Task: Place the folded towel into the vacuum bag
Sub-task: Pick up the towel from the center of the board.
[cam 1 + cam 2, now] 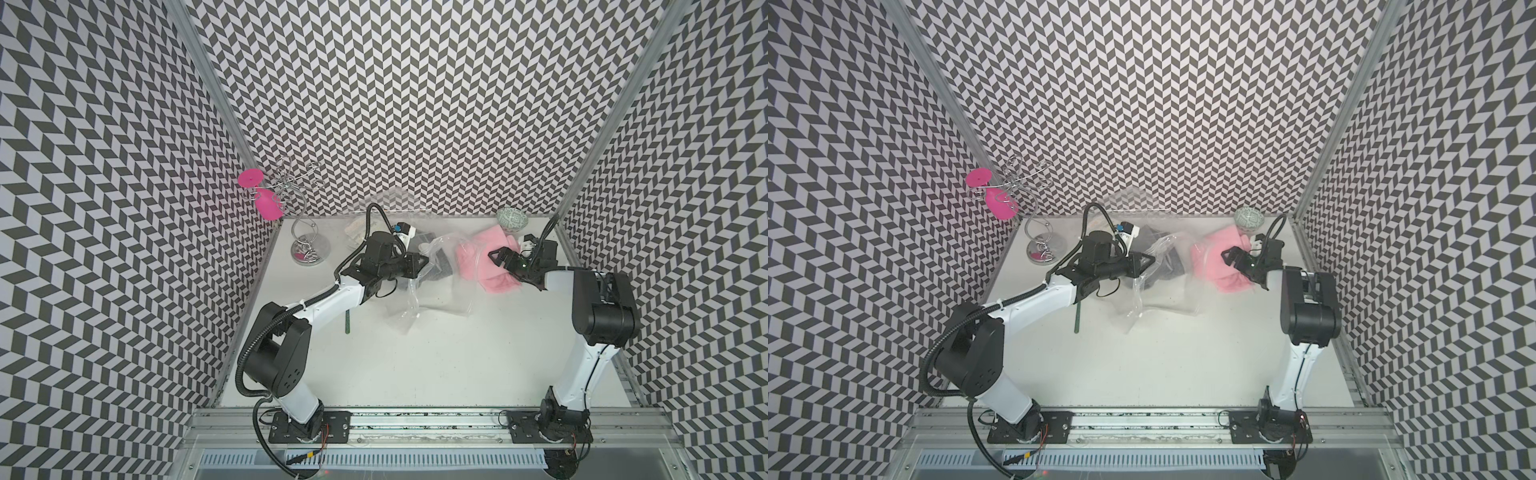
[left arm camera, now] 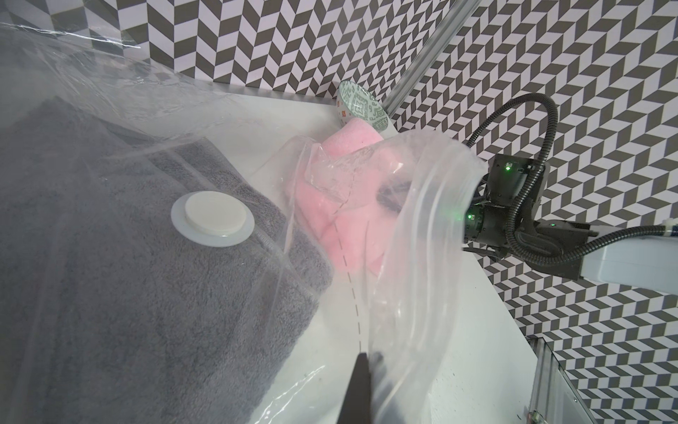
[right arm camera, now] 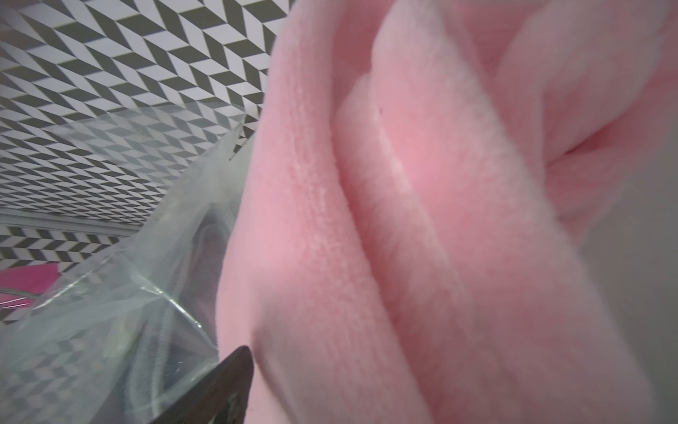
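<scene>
Left pincer [image 1: 424, 262] pinches clear crinkly vacuum bag [image 1: 432, 307] at mouth, grey towel [image 2: 146, 293] inside. Right pincer [image 1: 494, 257] wide against pink folded towel [image 1: 492, 284]; we judge it barely entering, push-in not yet done.

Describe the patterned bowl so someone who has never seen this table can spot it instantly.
Start at the white table and go to its far corner on the robot's right side. There, right behind the pink towel, is the bowl. It is the only small round dish, patterned in green and white, unlike the soft towel and the clear vacuum bag nearby.
</scene>
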Available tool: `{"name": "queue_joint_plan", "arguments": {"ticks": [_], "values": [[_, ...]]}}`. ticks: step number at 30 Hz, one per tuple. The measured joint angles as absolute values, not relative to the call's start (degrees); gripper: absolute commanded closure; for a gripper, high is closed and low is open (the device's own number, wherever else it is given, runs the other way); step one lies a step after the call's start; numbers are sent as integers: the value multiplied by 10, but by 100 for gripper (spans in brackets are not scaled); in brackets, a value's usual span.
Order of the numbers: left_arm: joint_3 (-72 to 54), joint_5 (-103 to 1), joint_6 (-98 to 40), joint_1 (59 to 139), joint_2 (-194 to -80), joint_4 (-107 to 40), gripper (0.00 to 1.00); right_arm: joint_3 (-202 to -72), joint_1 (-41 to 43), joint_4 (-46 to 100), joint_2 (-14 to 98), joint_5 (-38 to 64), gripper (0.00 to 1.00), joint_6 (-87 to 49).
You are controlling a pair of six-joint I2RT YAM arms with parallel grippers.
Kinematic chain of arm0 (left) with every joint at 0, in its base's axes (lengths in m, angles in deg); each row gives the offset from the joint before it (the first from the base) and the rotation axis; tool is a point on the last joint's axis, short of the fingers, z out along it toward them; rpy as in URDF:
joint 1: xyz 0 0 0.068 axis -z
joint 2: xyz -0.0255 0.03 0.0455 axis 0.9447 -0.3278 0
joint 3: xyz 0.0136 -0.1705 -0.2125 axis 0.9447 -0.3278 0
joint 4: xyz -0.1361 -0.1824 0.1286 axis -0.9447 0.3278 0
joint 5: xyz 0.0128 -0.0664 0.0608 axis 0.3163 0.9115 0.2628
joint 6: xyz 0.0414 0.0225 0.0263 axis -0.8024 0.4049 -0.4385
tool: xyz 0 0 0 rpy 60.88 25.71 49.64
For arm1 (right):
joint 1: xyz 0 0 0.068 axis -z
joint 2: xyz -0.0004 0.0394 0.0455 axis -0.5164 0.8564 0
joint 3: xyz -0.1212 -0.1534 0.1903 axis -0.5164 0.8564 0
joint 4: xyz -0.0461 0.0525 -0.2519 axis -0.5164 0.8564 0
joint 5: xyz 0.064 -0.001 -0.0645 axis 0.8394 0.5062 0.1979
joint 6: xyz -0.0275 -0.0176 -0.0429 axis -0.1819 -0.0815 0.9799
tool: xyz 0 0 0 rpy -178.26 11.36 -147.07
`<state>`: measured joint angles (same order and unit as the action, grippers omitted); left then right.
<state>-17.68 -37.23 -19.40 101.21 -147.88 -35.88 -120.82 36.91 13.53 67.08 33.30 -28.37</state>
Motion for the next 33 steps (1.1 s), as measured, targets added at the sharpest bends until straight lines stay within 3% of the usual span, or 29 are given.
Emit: {"name": "queue_joint_plan", "arguments": {"ticks": [5, 8, 10, 16, 24, 33], "values": [[-177, -371, -194, 1012, -1479, -354, 100, -1194, 353, 61, 683, 336, 57, -322], [-177, -371, -194, 1012, -1479, -352, 100, -1181, 351, 20, 685, 337, 88, -348], [-177, -371, -194, 1012, -1479, -351, 100, -1173, 351, -1, 685, 338, 98, -360], [-177, -371, -195, 1012, -1479, -350, 100, -1121, 346, -39, 650, 337, 100, -404], [-177, -372, -194, 1012, -1479, -350, 100, -1007, 278, -17, 465, 278, 100, -438], [-177, -371, -192, 1008, -1479, -350, 100, -1019, 265, 180, 239, 160, 100, -355]]}}
